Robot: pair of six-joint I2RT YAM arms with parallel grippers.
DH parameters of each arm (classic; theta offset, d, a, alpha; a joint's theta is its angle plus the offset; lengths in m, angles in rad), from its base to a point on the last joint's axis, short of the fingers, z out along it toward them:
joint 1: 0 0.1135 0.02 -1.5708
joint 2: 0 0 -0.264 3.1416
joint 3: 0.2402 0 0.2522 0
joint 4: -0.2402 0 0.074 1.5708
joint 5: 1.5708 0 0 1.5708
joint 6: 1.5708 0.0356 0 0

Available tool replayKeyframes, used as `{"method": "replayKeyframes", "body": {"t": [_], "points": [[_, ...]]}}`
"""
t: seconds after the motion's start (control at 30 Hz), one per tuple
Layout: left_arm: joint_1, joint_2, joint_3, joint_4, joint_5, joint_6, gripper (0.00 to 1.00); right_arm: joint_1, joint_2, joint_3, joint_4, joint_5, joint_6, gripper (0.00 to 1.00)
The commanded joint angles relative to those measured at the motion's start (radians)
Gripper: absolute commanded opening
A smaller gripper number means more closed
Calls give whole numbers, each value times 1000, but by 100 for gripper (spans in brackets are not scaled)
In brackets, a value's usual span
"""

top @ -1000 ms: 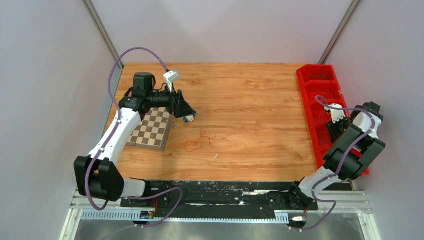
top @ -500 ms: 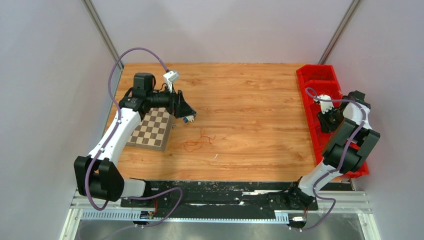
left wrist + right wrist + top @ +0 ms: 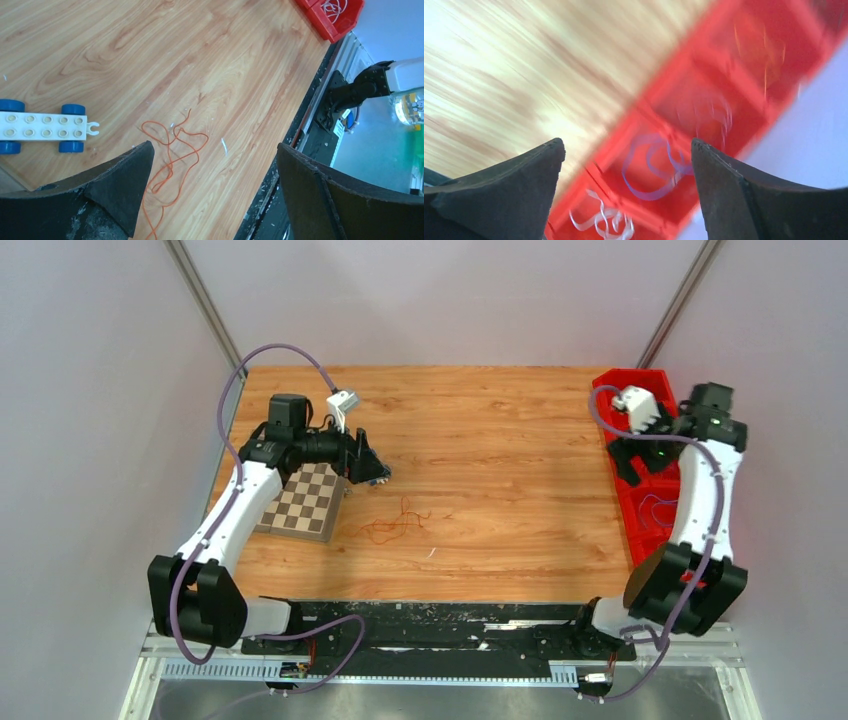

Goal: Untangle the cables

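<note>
Lying loose on the table (image 3: 500, 440), the orange cable (image 3: 392, 523) sits near the left gripper (image 3: 372, 470), whose jaws are wide apart. The right gripper (image 3: 628, 458) hangs over the red bin (image 3: 655, 380), jaws apart and empty.

A robotics lab cell: blank white walls (image 3: 90, 390), an aluminium mounting rail (image 3: 440, 672), a wooden table (image 3: 500, 430).

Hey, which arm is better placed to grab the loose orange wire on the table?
Left: the left gripper, open, hovers near the orange wire; the right gripper is far off over the red bin.
</note>
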Motion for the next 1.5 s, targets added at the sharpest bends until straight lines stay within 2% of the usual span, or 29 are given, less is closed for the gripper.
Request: {"method": "replayKeyframes", "body": {"t": [0.0, 0.13, 0.23, 0.37, 0.5, 0.73, 0.83, 0.9, 1.0, 1.1, 1.13, 1.27, 1.47], "points": [[21, -43, -19, 47, -32, -56, 100, 319, -125, -51, 29, -161, 231, 99], [115, -61, -59, 92, -26, -157, 100, 673, -124, -179, 322, -156, 497, 100], [193, -68, -76, 93, -8, -205, 100, 925, -23, -216, 486, -145, 604, 100], [267, -119, -113, 59, -17, -200, 100, 1152, 127, -199, 583, -104, 503, 100], [300, -179, -152, 41, -35, -191, 100, 1265, 283, -161, 674, -73, 362, 100], [310, -242, -174, 28, -37, -183, 100, 1326, 501, -4, 689, -82, 234, 99], [311, -253, -178, 24, -42, -175, 100, 1338, 575, 44, 687, -92, 234, 93], [313, -257, -177, 21, -42, -172, 100, 1339, 612, 64, 687, -86, 232, 76], [313, -259, -173, 19, -46, -166, 100, 1334, 632, 60, 687, -48, 205, 39], [313, -247, -160, 25, -39, -166, 100, 1325, 571, 20, 683, -43, 178, 5], [313, -238, -156, 34, -38, -166, 100, 1320, 537, 5, 680, -50, 180, 0], [313, -195, -124, 72, -8, -179, 100, 1260, 362, -13, 631, -98, 226, 0], [268, -135, -88, 157, 31, -188, 98, 1059, 147, 73, 443, -191, 322, 0]]}}
